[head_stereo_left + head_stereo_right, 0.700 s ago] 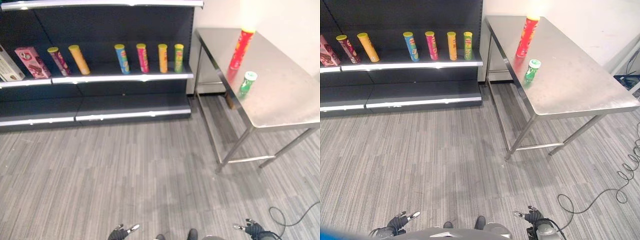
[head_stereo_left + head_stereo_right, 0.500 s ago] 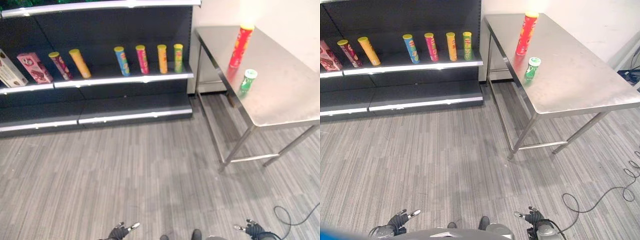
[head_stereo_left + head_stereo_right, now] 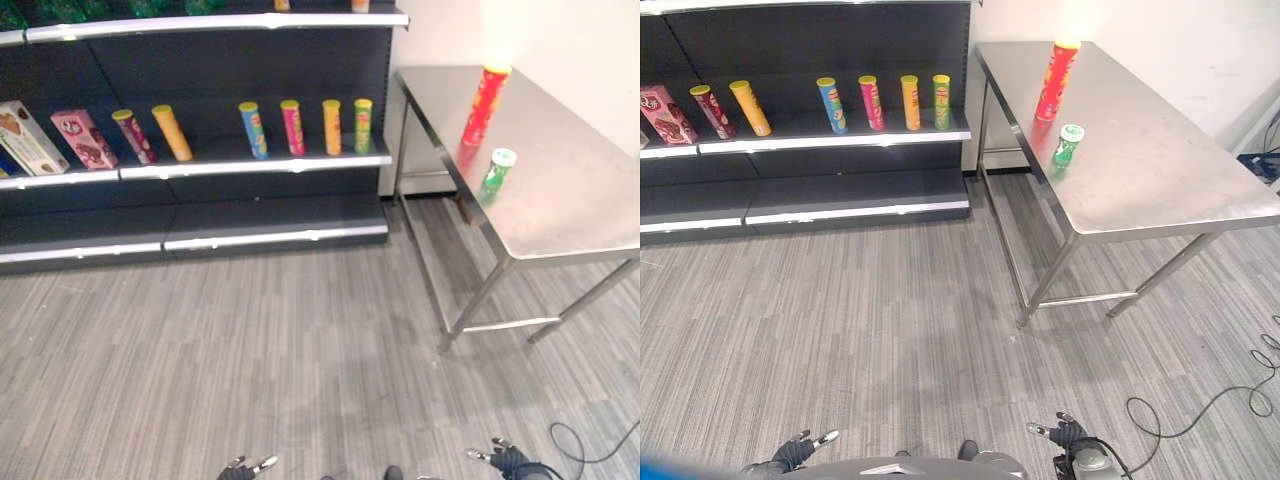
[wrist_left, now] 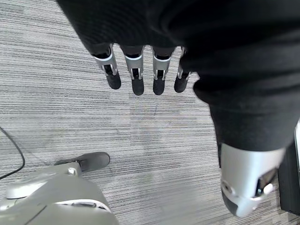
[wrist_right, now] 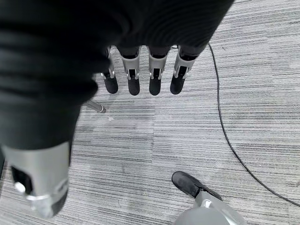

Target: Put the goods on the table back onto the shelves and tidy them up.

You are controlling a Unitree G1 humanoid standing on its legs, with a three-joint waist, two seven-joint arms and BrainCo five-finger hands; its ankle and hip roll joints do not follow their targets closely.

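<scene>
Your left hand (image 4: 140,75) and right hand (image 5: 145,75) hang relaxed, holding nothing. Red can (image 3: 481,104) and green can (image 3: 494,171) stand on the table (image 3: 560,200) at 2 o'clock; shelves (image 3: 200,170) at 11.

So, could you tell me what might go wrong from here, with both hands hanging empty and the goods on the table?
The tall red can stands upright near the steel table's shelf-side edge; a clumsy reach might topple it off. The short green can sits close in front of it, so grasping one may knock the other. On the shelf, the cans already stand in a spaced-out row, but a new one could still tip its neighbours. The left hand and right hand are open.
</scene>
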